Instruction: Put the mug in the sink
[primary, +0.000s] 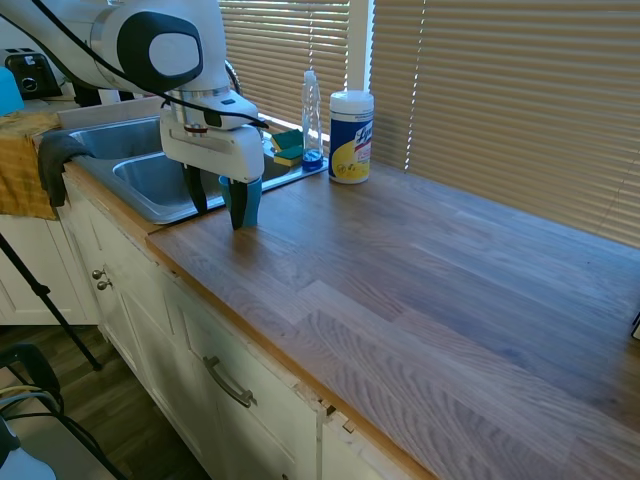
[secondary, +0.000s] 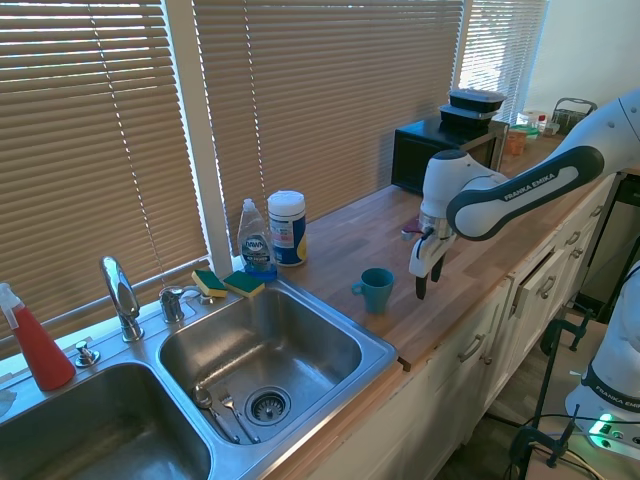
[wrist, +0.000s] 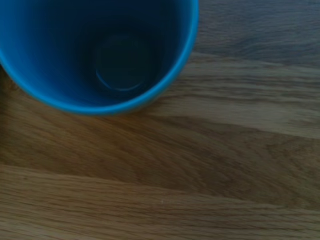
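1. One gripper hangs low over the wooden counter in the first exterior view, its two dark fingers pointing down and standing apart. The teal-blue mug stands upright on the counter behind the fingers, partly hidden by one of them; whether a finger touches it cannot be told from here. The sink lies just beyond, with a green-and-yellow sponge, a clear soap bottle and a white wipes canister along its far edge.

2. From the second exterior view, the mug stands upright on the counter near the corner of the sink, outside the basin, its small handle turned toward the sink. The gripper hangs beside it, on the side away from the sink, and a clear gap shows between them. The fingers hold nothing; from this side their spread is hard to read. Cutlery lies in the basin by the drain. A chrome faucet rises behind the sink, and a red spray bottle stands at the far left.

3. Close up in the wrist view, the open mouth of the mug is seen from above, empty inside, resting on the wood grain of the counter.
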